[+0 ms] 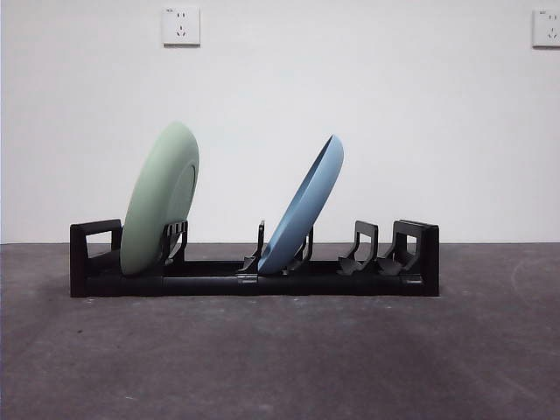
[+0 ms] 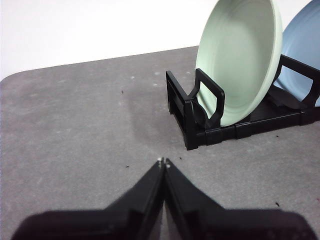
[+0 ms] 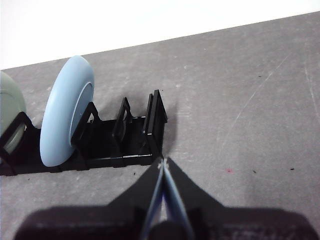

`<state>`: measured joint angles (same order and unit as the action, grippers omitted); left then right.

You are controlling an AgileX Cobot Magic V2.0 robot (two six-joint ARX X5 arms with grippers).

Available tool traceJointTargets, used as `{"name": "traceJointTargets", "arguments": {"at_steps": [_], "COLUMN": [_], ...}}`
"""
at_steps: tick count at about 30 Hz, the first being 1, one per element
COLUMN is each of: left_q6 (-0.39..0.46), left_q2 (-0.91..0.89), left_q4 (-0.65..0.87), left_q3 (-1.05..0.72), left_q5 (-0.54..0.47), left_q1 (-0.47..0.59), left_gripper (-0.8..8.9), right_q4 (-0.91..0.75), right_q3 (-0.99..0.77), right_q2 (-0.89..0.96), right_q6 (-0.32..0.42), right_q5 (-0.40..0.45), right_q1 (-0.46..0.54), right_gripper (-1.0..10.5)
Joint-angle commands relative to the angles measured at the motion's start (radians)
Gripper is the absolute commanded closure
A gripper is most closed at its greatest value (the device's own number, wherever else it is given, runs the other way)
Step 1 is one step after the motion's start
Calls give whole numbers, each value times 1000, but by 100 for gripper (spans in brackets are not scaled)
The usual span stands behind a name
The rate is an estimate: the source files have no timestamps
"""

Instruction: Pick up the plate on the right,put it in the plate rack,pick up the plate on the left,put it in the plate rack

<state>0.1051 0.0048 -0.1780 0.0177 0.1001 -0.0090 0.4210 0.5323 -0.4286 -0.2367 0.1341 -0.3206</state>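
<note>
The long black plate rack (image 1: pixel 254 282) stands across the middle of the dark table. A pale green plate (image 1: pixel 159 199) leans on edge in the rack's left slots, and a light blue plate (image 1: pixel 304 206) leans in its middle slots. My left gripper (image 2: pixel 163 162) is shut and empty, a little short of the rack's left end (image 2: pixel 192 107), with the green plate (image 2: pixel 239 55) beyond. My right gripper (image 3: pixel 163 163) is shut and empty, close to the rack's right end (image 3: pixel 156 122); the blue plate (image 3: pixel 65 116) stands further along. Neither arm shows in the front view.
The grey table (image 1: pixel 280 359) stretches in front of the rack, with its rounded far corner (image 2: pixel 20 77) in the left wrist view. A white wall with two power sockets (image 1: pixel 181 25) rises behind.
</note>
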Motion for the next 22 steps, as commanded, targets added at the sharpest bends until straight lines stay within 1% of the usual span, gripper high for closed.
{"name": "traceJointTargets", "arguments": {"at_steps": [1, 13, 16, 20, 22], "left_q6": [8, 8, 8, 8, 8], "left_q2": [-3, -3, -3, -3, -3], "left_q4": [3, 3, 3, 3, 3], "left_q3": [-14, -14, -14, -14, -14], "left_q5": [5, 5, 5, 5, 5], "left_q1": [3, 3, 3, 3, 3], "left_gripper": [817, 817, 817, 817, 817], "right_q4": [-4, 0, 15, 27, 21], "right_q3": [-8, -8, -8, -10, -24], "right_q2": [2, 2, 5, 64, 104], "right_q6": [-9, -2, 33, 130, 161], "right_q5": [3, 3, 3, 52, 52], "right_q1": [-2, -2, -2, 8, 21], "right_gripper": [942, 942, 942, 942, 942]}}
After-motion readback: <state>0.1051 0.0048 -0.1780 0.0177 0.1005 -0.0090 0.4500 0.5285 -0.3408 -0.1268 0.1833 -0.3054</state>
